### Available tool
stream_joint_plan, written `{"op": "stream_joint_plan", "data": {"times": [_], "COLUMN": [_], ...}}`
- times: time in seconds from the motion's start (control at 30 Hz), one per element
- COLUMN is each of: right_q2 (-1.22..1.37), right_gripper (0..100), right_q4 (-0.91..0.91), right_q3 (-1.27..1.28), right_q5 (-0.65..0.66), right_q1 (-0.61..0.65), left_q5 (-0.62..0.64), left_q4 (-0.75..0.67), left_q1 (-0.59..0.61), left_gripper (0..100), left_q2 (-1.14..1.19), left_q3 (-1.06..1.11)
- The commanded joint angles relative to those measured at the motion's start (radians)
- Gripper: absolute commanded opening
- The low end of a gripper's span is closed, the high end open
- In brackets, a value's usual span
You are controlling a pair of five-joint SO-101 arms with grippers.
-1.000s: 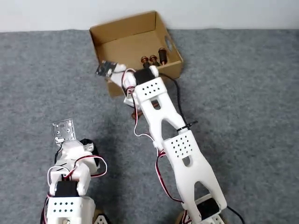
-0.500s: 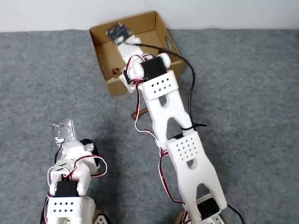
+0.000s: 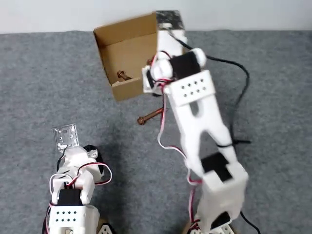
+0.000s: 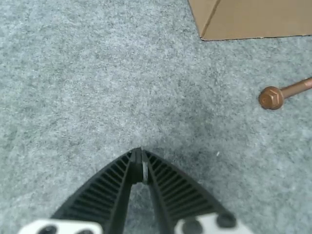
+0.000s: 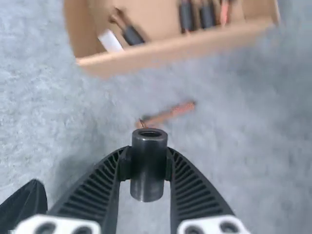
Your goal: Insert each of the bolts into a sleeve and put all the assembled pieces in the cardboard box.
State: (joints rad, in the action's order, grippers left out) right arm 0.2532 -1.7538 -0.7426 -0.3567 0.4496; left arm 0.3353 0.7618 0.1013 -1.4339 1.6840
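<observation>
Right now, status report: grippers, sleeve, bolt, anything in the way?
Left gripper shut, empty, over carpet. Right gripper shut on black sleeve. One bolt loose on carpet near cardboard box; assembled pieces inside box. Nothing beside the bolt.

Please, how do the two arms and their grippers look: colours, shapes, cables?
Both the left arm and the right arm are white plastic shells with grids of small holes, black motors at the joints, and loose red, white and black cables. The left gripper and right gripper have black, ribbed, tapering fingers on white bases.
</observation>
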Motion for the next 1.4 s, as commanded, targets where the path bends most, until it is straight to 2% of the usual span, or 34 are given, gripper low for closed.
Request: {"op": "stream_joint_plan", "data": {"times": [0.0, 0.23, 0.43, 0.5, 0.6, 0.8, 0.93, 1.17, 1.23, 1.37], "right_q2": [-0.203, -0.46, -0.697, -0.779, -0.885, -1.05, -1.153, -1.307, -1.337, -1.397], "right_gripper": [0.8, 0.8, 0.8, 0.8, 0.8, 0.8, 0.8, 0.8, 0.8, 0.8], "right_q4": [-0.044, -0.042, -0.042, -0.041, -0.041, -0.039, -0.039, -0.039, -0.038, -0.038], "right_q3": [0.172, 0.44, 0.677, 0.76, 0.865, 0.991, 1.071, 1.185, 1.212, 1.26], "right_q5": [-0.075, -0.127, -0.135, -0.135, -0.135, -0.135, -0.13, -0.132, -0.133, -0.132], "right_q1": [-0.045, -0.12, -0.186, -0.209, -0.249, -0.331, -0.404, -0.475, -0.495, -0.53], "left_q5": [0.008, 0.006, 0.006, 0.005, -0.061, -0.101, -0.279, -0.669, -0.706, -0.724], "left_q4": [-0.029, -0.018, 0.078, 0.103, 0.17, 0.436, 0.585, 0.726, 0.747, 0.799], "left_q1": [0.003, 0.003, -0.006, -0.006, -0.052, -0.186, -0.238, -0.245, -0.245, -0.247], "left_gripper": [0, 1, 1, 1, 1, 1, 1, 1, 2, 15], "left_q2": [-0.003, -0.003, 0.041, 0.137, 0.37, 0.855, 1.126, 1.448, 1.51, 1.617], "left_q3": [-0.002, -0.053, -0.335, -0.446, -0.627, -1.01, -1.242, -1.593, -1.666, -1.793]}}
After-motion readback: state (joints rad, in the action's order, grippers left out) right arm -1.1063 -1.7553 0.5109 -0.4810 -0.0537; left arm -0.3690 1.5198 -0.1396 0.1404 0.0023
